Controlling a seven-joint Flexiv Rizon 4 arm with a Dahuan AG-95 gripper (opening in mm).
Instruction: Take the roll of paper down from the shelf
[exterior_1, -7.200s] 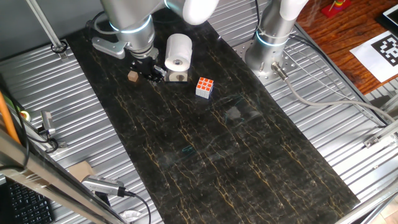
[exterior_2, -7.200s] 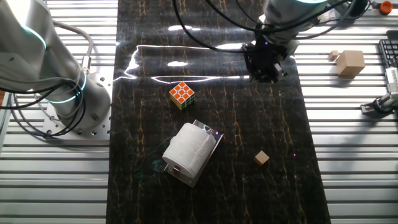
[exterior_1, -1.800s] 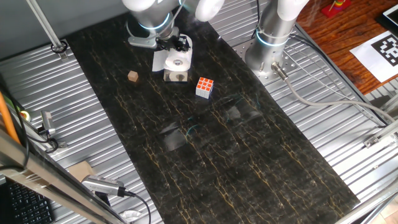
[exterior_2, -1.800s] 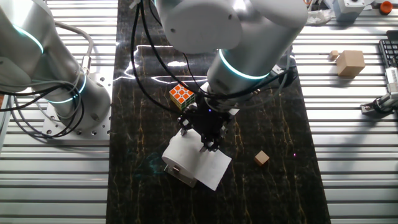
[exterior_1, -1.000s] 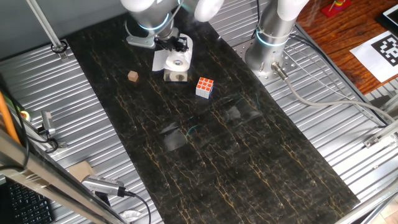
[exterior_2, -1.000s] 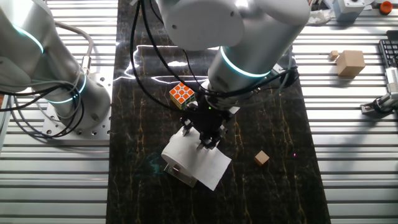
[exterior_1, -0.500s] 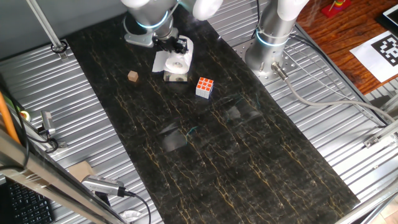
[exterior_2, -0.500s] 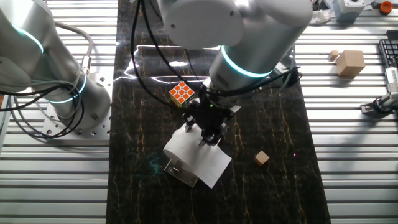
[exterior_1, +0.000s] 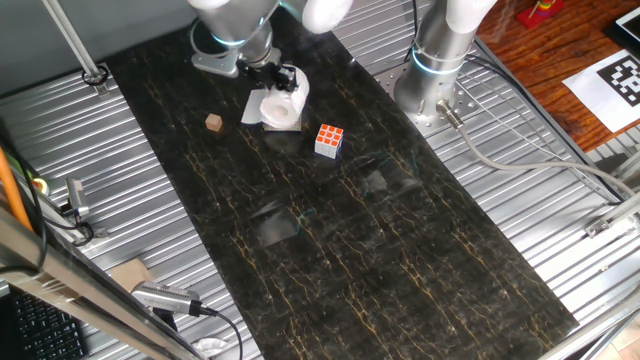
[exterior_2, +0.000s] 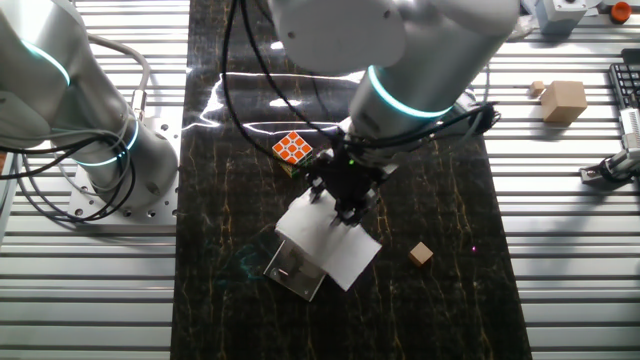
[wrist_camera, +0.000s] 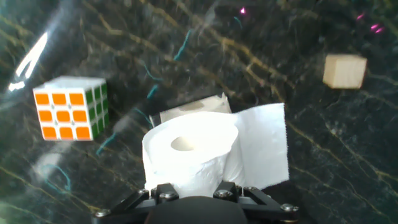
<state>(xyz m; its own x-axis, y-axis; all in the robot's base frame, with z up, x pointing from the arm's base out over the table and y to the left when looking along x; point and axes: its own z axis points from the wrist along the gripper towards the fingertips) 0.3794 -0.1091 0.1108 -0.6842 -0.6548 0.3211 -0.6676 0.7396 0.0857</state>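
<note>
The white roll of paper sits between my fingers in the hand view, its hollow core showing and its loose sheet tail hanging to the right. My gripper is shut on the roll and holds it above the pale wooden shelf, which lies just behind it. In the other fixed view my gripper holds the roll up and to the right of the shelf. In one fixed view the roll hangs under my gripper and covers most of the shelf.
A colourful puzzle cube stands close beside the roll, also in the hand view. A tiny wooden cube lies on the dark mat. A second robot's base stands at the mat's side. A larger wooden block sits off the mat.
My gripper came from beside the shelf, closed on the roll and has lifted it off the shelf, shifting it a little sideways; the shelf stays in place.
</note>
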